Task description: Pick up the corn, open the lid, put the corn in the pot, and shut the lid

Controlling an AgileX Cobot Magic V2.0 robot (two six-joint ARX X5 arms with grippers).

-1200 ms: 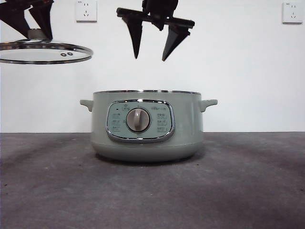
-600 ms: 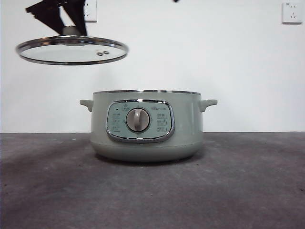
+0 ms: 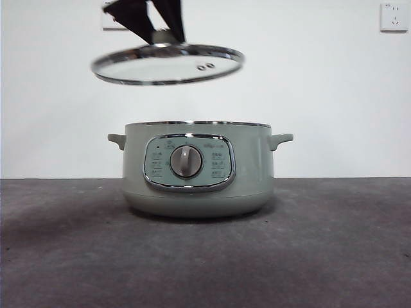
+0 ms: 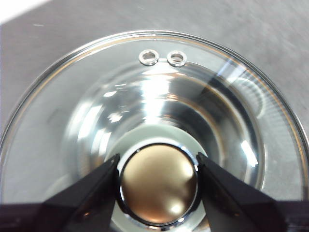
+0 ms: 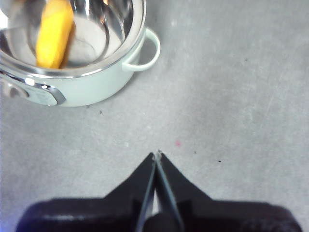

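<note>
Tabletop (image 3: pixel 334 256) grey, wall white, socket (image 3: pixel 393 17) upper right. Left hand (image 4: pixel 158 176) clamps the lid (image 3: pixel 168 64) by its knob, upper centre above the pot (image 3: pixel 198 168). Right hand (image 5: pixel 156 157) closed, empty. Corn (image 5: pixel 54 33) inside the pot, partly cut off.

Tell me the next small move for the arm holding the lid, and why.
Probably carry the lid a little further sideways until it is centred over the pot, then lower it. The left gripper grips its knob, the lid hangs tilted above the pot's open rim and off-centre, and the corn already lies inside. The right gripper is shut, clear of the pot.
</note>
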